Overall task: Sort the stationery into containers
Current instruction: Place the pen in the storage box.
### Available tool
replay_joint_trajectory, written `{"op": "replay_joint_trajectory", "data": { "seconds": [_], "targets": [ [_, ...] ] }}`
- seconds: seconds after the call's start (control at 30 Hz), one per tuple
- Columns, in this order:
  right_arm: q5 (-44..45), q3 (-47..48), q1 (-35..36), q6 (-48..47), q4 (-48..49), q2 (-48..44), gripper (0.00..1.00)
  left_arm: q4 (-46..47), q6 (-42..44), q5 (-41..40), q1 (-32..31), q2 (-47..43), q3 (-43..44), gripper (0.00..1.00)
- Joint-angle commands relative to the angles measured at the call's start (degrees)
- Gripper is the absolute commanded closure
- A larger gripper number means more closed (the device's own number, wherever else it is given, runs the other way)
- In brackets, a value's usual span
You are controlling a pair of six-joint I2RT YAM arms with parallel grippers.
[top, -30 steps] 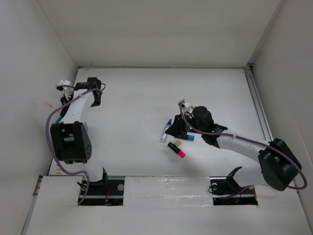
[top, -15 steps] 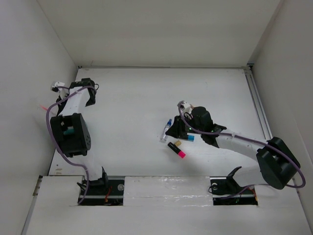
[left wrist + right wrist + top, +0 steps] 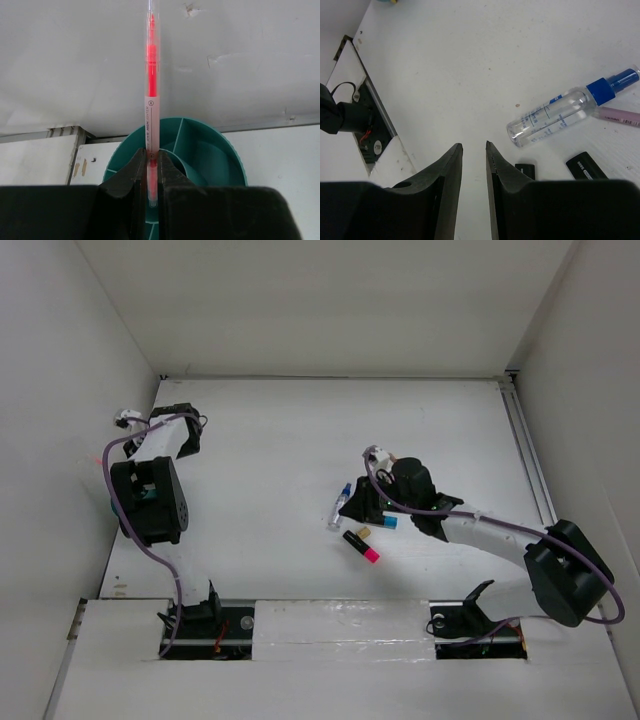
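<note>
Left gripper [image 3: 152,165]: clenched on the thin pink pen [image 3: 151,90], gripped near its lower end, the long barrel rising straight out of the jaws. Just behind it we record the round teal organizer [image 3: 220,150] with its inner dividers, standing by the side wall [image 3: 240,60]. The pen's held end lines up over the organizer's near compartments; we cannot tell whether it touches.

Right gripper [image 3: 473,146]: jaws a narrow gap apart, nothing between them, the bare white table [image 3: 470,60] showing through. Nearest its fingers we list two black markers [image 3: 585,167], only their ends in view. Beyond them lies a clear blue-capped bottle [image 3: 555,116], flat on the table, with a pale pink barrel [image 3: 620,116] just beside its cap.

Overhead, we make out in this same cluster a black marker with a pink end [image 3: 361,547] and a tan bit [image 3: 364,532] close against it. All of these lie well apart from the organizer.
</note>
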Motion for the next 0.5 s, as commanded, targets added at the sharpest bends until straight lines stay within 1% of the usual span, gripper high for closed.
{"op": "replay_joint_trajectory", "data": {
  "seconds": [0.0,0.2,0.47],
  "targets": [
    [-0.39,1.09,-0.69,-1.14,1.18,-1.34,0.69,-1.99,-22.2,-19.55,-0.06,0.11,2.12,1.0],
    [-0.39,1.09,-1.22,-1.14,1.18,-1.34,0.69,-1.99,-25.19,-18.5,-0.68,0.12,0.36,1.0],
    [-0.39,0.56,-1.74,-1.14,1.18,-2.48,0.69,-1.99,-26.33,-17.88,-0.68,0.64,-0.78,1.0]
  ]
}}
